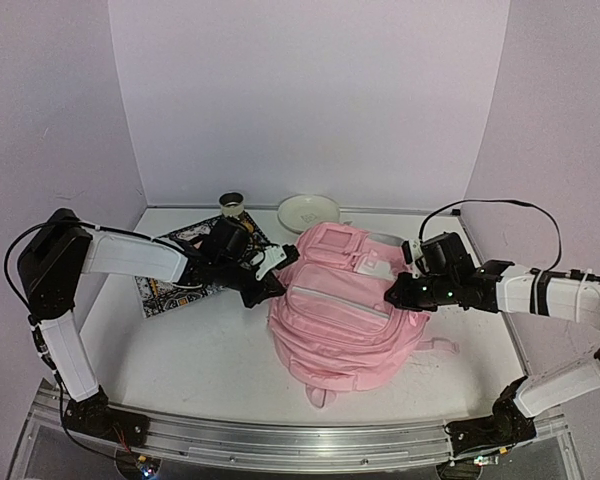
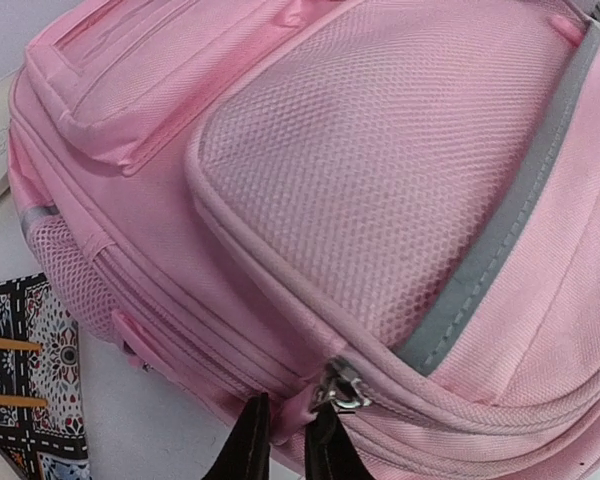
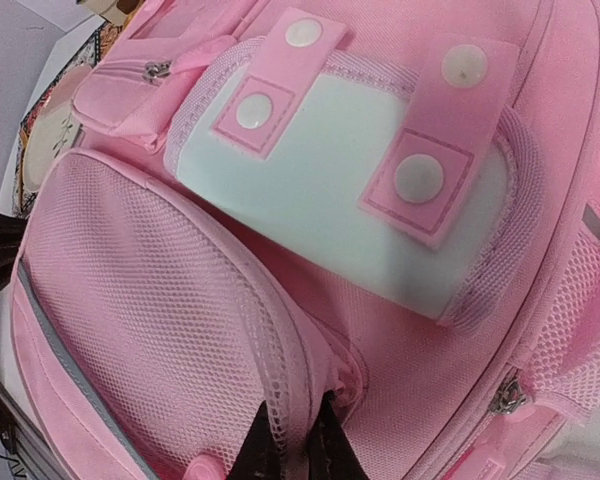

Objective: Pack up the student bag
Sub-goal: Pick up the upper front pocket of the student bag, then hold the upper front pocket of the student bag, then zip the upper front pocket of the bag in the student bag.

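The bag is laid in the middle of the table. Its pink fabric is pinched between the narrow jaws of the left gripper and of the right gripper.

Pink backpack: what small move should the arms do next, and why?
Probably the left gripper should draw the zipper slider along its track while the right gripper holds the pink backpack steady. Both seem pinched on its fabric, the left one next to the slider, and that zip looks closed.
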Tool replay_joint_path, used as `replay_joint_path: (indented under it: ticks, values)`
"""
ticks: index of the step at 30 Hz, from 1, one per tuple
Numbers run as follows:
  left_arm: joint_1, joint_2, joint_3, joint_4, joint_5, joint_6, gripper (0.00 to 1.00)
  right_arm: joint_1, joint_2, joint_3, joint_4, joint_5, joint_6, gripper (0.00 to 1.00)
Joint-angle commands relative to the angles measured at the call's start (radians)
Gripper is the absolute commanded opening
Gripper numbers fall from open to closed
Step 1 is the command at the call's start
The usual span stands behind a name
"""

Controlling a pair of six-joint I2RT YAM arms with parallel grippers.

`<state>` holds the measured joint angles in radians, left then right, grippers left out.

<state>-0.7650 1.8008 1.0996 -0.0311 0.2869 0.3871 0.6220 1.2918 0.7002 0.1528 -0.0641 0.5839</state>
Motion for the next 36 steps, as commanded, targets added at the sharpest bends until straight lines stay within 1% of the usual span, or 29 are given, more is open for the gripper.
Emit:
replay_joint_path:
  ticks: [1,3,5,9,13,18,21,28,32,36]
  values:
    - [-0.009,-0.034,-0.010,0.021,-0.014,-0.038,0.10,0.010,0.011,0.037,0.042,-0.040,0.002,0.00]
    - [-0.020,-0.062,-0.024,0.003,-0.029,-0.072,0.03,0.010,0.011,0.035,0.046,-0.020,0.032,0.00]
    - [-0.032,-0.079,-0.030,-0.022,-0.048,-0.121,0.00,0.010,0.012,0.032,0.049,0.005,0.067,0.00]
    - [-0.076,-0.104,-0.028,-0.084,-0.114,-0.204,0.00,0.010,0.014,0.018,0.084,0.027,0.114,0.00]
    - [-0.094,-0.146,-0.030,-0.131,-0.144,-0.302,0.00,0.011,0.003,0.004,0.093,0.063,0.162,0.00]
    - [-0.119,-0.199,-0.031,-0.183,-0.111,-0.427,0.00,0.020,-0.024,-0.023,0.097,0.153,0.219,0.00]
    - [-0.145,-0.211,-0.042,-0.234,-0.104,-0.473,0.00,0.027,-0.041,-0.032,0.097,0.184,0.235,0.00]
    - [-0.204,-0.180,-0.039,-0.317,-0.082,-0.618,0.00,0.052,-0.072,-0.034,0.087,0.267,0.294,0.00]
    - [-0.214,-0.175,-0.011,-0.394,-0.076,-0.678,0.00,0.075,-0.081,-0.029,0.066,0.329,0.325,0.00]
    - [-0.236,-0.187,0.014,-0.401,0.021,-0.719,0.00,0.103,-0.066,-0.012,0.054,0.374,0.353,0.00]
